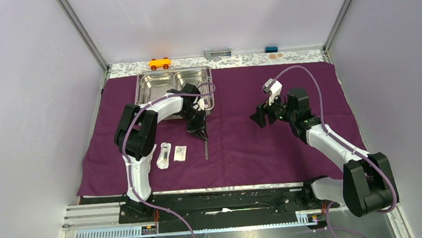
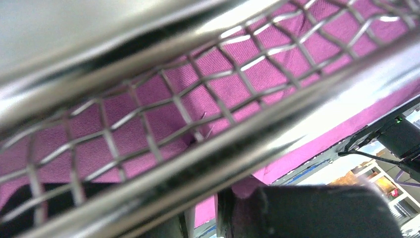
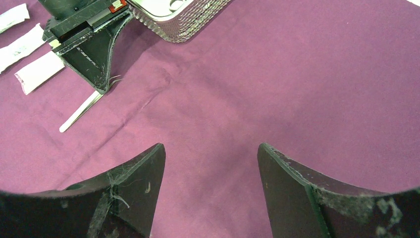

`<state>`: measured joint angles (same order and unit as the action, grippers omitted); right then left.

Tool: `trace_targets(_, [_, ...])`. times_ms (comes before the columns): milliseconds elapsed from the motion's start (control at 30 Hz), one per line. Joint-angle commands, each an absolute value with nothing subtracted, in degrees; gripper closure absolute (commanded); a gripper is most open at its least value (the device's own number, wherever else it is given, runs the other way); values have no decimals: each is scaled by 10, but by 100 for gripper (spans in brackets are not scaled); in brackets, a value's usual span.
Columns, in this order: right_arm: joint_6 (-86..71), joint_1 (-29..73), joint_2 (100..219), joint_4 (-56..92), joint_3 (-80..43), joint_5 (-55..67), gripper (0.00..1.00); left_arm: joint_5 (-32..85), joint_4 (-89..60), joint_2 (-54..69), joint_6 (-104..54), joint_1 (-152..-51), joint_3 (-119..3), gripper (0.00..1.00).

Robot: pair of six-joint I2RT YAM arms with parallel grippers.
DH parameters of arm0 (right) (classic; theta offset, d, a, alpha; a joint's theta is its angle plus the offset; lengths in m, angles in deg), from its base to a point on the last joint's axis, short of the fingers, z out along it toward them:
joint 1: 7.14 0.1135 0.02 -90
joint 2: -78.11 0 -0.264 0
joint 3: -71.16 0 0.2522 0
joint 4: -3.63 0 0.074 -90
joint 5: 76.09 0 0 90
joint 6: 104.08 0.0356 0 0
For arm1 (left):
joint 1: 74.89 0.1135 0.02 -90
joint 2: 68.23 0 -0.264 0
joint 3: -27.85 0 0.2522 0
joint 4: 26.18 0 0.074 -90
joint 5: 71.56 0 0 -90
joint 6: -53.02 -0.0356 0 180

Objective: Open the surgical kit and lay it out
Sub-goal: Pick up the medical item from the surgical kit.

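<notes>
Steel tweezers (image 3: 81, 111) touch the left pincer (image 3: 102, 88) tip, its grip unclear; right pincer (image 3: 210, 163) gapes wide

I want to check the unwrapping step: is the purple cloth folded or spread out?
Spread out. The purple cloth lies flat in one wide sheet, with the steel tray and packets on top of it.

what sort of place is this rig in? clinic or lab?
Most likely a lab test cell, not a clinic: plain walls on aluminium framing, two bench-mounted robot arms, and an orange toy car behind the purple cloth and steel tray.
</notes>
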<state>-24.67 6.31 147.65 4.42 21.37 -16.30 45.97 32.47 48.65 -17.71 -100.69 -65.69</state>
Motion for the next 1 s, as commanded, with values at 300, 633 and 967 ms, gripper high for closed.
trace_targets(300, [-245, 60, 1473, 21, 214, -192, 25, 577, 278, 408, -196, -1006, -636, 100])
trace_targets(633, [-192, 83, 1447, -57, 249, -361, 23, 764, 179, 346, -194, -1007, -602, 100])
trace_targets(967, [-109, 146, 1482, -135, 256, -444, 8, 831, -104, 266, -84, -1020, -556, 100])
